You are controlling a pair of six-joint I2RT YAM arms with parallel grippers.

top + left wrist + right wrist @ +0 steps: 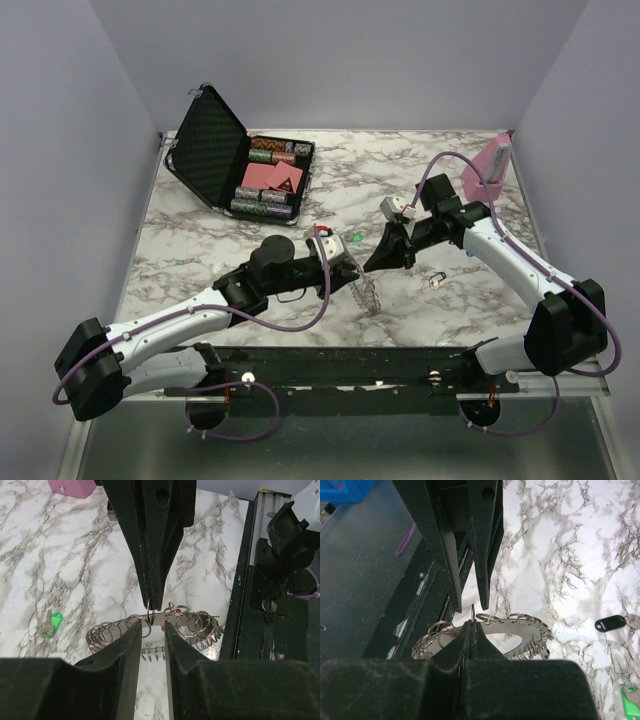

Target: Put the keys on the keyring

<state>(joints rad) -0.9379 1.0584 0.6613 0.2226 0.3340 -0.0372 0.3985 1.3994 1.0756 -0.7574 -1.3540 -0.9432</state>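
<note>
The keyring [369, 295] is a silvery band strung with several small rings, and it hangs well above the marble between the two grippers. My right gripper [471, 625] is shut on one thin ring at the top of the keyring [520, 625]. My left gripper [151, 626] faces it with its fingers a narrow gap apart, astride that same ring and reaching the keyring [195, 625]. A green-headed key [52, 623] lies flat on the table behind the grippers. To the right lies a black-headed key [611, 623], also seen in the top view [437, 279].
An open black case [240, 160] holding poker chips and cards stands at the back left. A pink stand [490, 165] is at the back right. The black rail [330, 365] runs along the table's near edge, in front of the keyring.
</note>
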